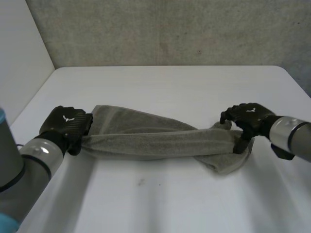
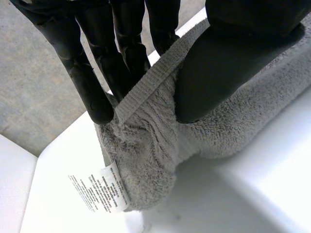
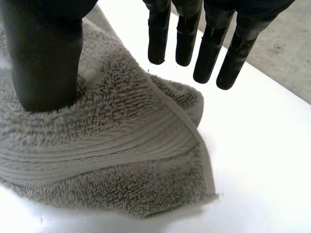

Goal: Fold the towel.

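Grey towel (image 1: 155,141) lies gathered into a long rope on a white table (image 1: 170,87). Its long axis runs straight across from the robot's left hand (image 1: 65,127) to its right hand (image 1: 248,118), one hand at each end. At the left end, the left hand pinches the towel's ribbed edge between its thumb (image 2: 218,68) in front and its fingers (image 2: 92,82) behind, just above a white care label (image 2: 104,191) sewn at the corner. At the right end, the right hand is not closed. Its thumb (image 3: 46,58) presses down on the pile while its straight fingers (image 3: 209,43) hang clear of the cloth, over bare table beyond the towel's folded corner. That end looks unsecured, so any lift or fold likely turns on the right hand taking hold first. The tabletop is bare all round the towel, with room toward the grey, concrete-looking wall (image 1: 170,29) at the back and toward the robot. A white side panel (image 1: 19,58) borders the table on the left.
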